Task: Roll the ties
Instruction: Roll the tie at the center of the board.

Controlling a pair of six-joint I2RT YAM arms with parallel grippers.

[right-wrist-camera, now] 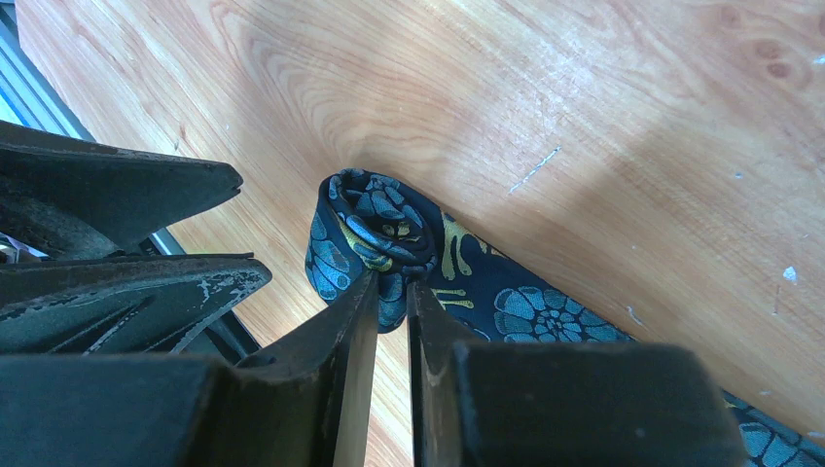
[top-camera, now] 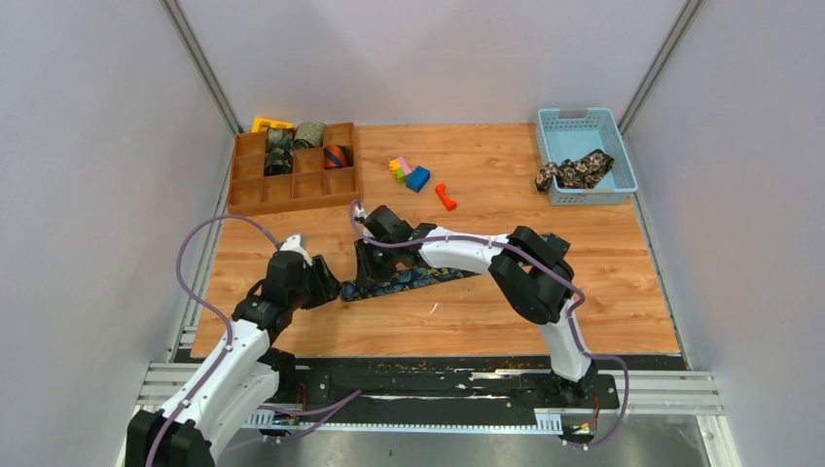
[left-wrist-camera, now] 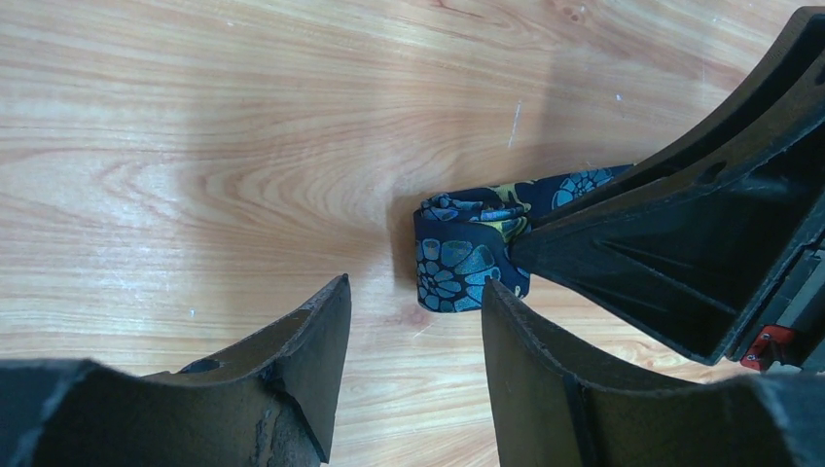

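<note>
A navy tie (top-camera: 413, 280) with gold and teal paisley lies flat on the table, its left end rolled into a small coil (right-wrist-camera: 375, 229). My right gripper (right-wrist-camera: 392, 284) is shut on that coil, its tips pinching the rolled fabric; from above it stands at the tie's left end (top-camera: 366, 265). My left gripper (left-wrist-camera: 413, 290) is open with bare wood between its fingers, and the coil (left-wrist-camera: 462, 265) sits just beyond its tips, apart from them. It stands just left of the tie (top-camera: 329, 289). Another tie (top-camera: 574, 171), black and tan, lies loose in the blue basket (top-camera: 619, 161).
A wooden divider box (top-camera: 251, 193) at the back left holds several rolled ties (top-camera: 309, 134). Small coloured blocks (top-camera: 409, 173) and an orange piece (top-camera: 446, 197) lie at the back centre. A yellow object (top-camera: 270, 125) sits behind the box. Grey walls enclose the table.
</note>
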